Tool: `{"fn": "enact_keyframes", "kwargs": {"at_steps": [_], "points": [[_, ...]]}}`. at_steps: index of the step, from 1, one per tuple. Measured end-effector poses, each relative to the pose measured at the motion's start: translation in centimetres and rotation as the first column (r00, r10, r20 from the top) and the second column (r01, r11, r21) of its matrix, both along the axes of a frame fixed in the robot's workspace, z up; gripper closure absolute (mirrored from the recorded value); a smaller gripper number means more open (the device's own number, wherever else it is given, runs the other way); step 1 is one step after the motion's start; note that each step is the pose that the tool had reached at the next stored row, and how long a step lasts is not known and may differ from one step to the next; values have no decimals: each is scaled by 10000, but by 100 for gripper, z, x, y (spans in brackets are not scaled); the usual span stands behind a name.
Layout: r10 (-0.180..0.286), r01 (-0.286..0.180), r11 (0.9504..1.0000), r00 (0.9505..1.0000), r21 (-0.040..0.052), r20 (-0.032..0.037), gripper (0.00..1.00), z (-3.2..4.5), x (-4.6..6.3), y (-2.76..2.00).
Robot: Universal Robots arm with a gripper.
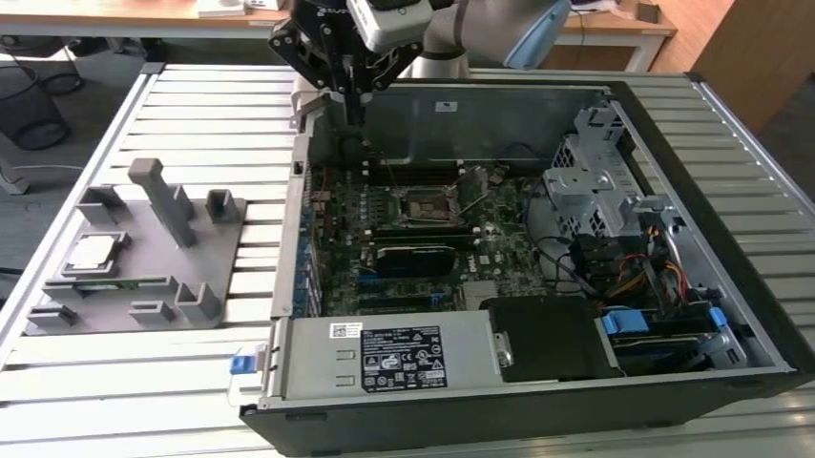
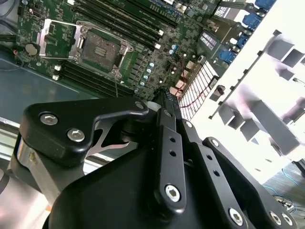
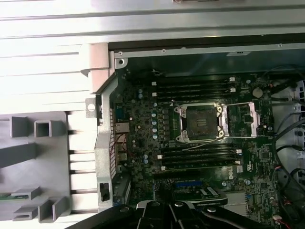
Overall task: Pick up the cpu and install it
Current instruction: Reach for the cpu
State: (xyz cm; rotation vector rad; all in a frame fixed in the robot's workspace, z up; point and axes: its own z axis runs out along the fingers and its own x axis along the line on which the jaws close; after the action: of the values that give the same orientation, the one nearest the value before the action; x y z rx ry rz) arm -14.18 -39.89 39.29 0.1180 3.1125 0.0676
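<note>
Gripper (image 1: 353,113): fingers pressed together, holding nothing, hanging over the corner of the open computer case (image 1: 510,420) toward the exterior view's left | cpu (image 1: 92,252): lying flat on the grey fixture (image 1: 217,258) beside the case, well apart from the gripper | socket (image 3: 202,123): on the motherboard, cover plate swung open

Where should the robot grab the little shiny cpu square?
Probably by two opposite thin edges, coming straight down from above: the cpu lies flat, silver top up, on the grey holder, so only its edges can be pinched.
</note>
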Motion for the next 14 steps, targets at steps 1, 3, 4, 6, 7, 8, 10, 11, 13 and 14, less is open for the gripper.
{"fn": "enact_keyframes", "kwargs": {"at_steps": [1, 3, 4, 6, 7, 8, 10, 11, 13, 14], "points": [[0, 0, 10000, 10000, 0, 0, 89, 0, -6, 0], [0, 0, 10000, 10000, 0, 0, 89, -1, -16, 0], [0, 0, 10000, 10000, 0, 0, 89, -1, -22, 0], [1, -1, 10000, 10000, 0, 0, 89, -1, -31, 0], [1, -1, 10000, 10000, 0, 0, 89, -2, -36, 0], [0, 0, 10000, 10000, 0, 0, 89, -2, -46, 0], [0, 0, 10000, 10000, 0, 0, 89, -3, -55, 0], [0, 0, 10000, 10000, 0, 0, 89, -3, -59, 0], [0, 0, 10000, 10000, 0, 0, 89, -3, -67, 0], [0, 0, 10000, 10000, 0, 0, 89, -3, -72, 0]]}}
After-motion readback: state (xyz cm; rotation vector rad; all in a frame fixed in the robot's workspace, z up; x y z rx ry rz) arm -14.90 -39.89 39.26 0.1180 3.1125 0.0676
